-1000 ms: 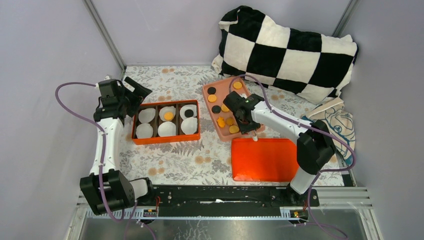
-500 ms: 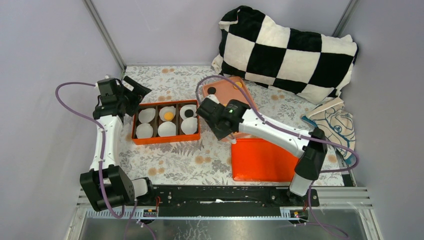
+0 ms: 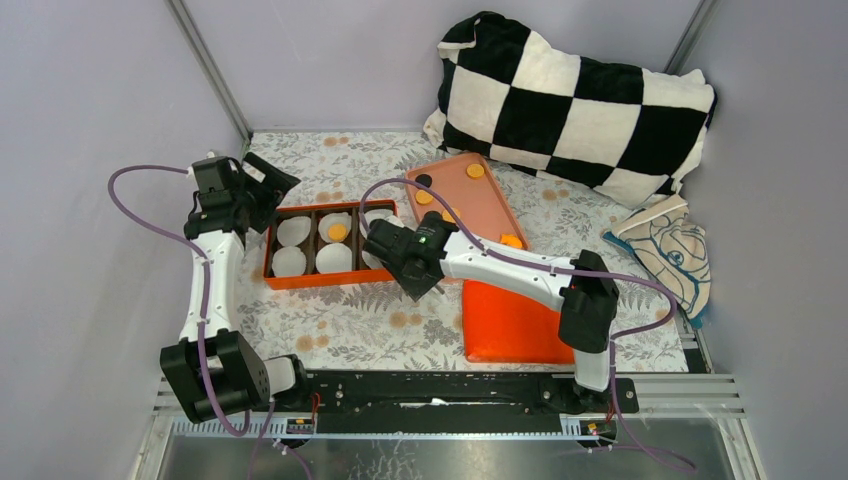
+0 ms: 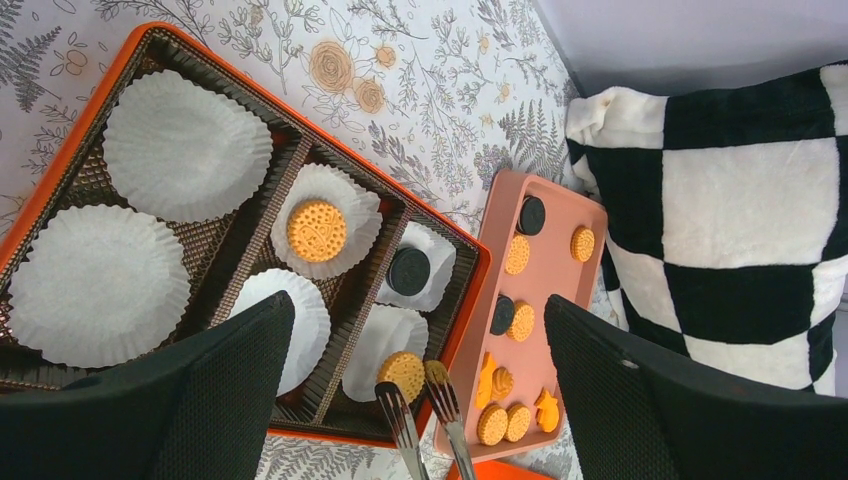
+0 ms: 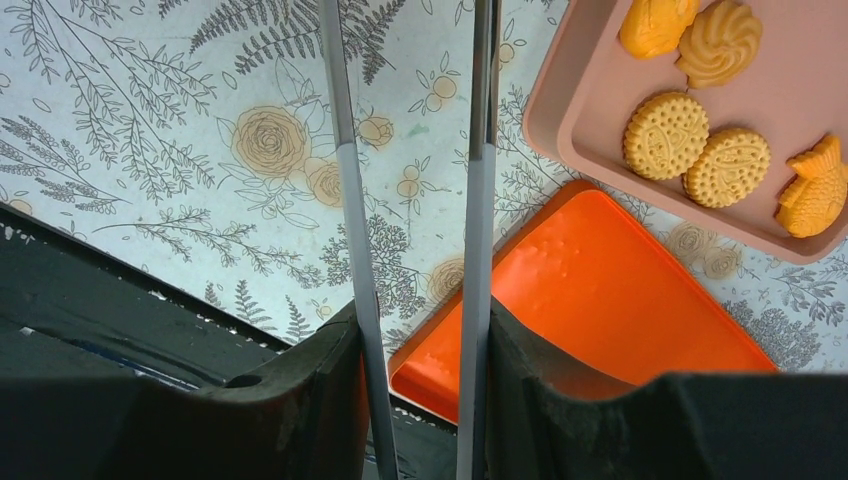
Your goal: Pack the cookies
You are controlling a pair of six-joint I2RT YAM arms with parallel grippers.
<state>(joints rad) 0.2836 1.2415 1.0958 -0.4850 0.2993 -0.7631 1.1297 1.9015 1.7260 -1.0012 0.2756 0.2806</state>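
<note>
1. One round orange cookie [image 4: 402, 372] sat flat, face up, at the bottom centre of the left wrist view. It was over the lower liner [image 4: 368, 352] of the right-hand column of the orange box [image 3: 330, 279].
2. The right gripper [image 4: 411, 383] came at it from the lower edge of that frame. Its thin fingers [image 4: 400, 432] were part-way closed, one tip at either side of the cookie. It looked gripped rather than lying loose.
3. The liner lay straight beneath the tips. The coming move was therefore judged a short lowering and release, with no sideways travel.
4. The right arm was much the nearer. The left gripper [image 3: 268, 195] stood wide open and empty by the box's upper-left corner in the top view.
5. The box's long axis ran left to right in the top view, as three columns of two, with six white liners in all.
   - One liner held a second orange cookie [image 4: 316, 230].
   - One held a black cookie [image 4: 408, 270].
   - Three were bare.
6. The pink tray [image 4: 560, 290], at centre right of the left wrist view, carried ten cookies: two black and eight orange. Five of the orange ones were bunched at its lower end, and three of those were irregular.
7. Farther out in the top view lay one orange lid [image 3: 510, 325] at lower centre right. One chequered pillow [image 3: 580, 90] lay at upper right and one printed cloth [image 3: 670, 250] at the right edge.
</note>
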